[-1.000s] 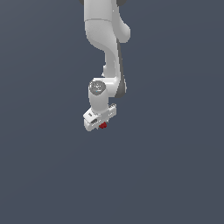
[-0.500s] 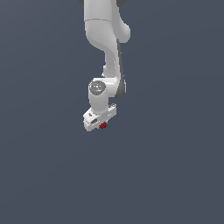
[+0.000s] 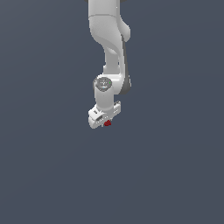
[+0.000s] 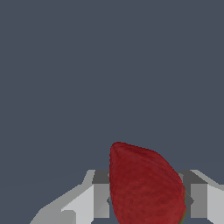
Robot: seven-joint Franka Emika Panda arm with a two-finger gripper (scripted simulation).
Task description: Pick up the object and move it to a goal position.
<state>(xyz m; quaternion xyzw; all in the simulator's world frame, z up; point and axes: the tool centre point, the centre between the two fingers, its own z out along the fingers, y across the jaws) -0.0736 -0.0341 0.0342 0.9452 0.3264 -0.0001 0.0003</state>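
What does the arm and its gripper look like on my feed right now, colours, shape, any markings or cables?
The arm is glossy white with rounded, tube-like links and a dark grey band down one side near the wrist. A round joint cap is grey with faint green and red specks. The gripper is a boxy white block; its fingers render as flat grey and white slabs. No cables or lettering show.

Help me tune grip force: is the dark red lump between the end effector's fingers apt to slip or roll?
The dark red lump looks rounded and tapered, so it may rotate or squirm between flat fingers. Its surface looks faintly mottled rather than glossy, so probably not very slippery. Far smaller than the end effector, it is likely light.
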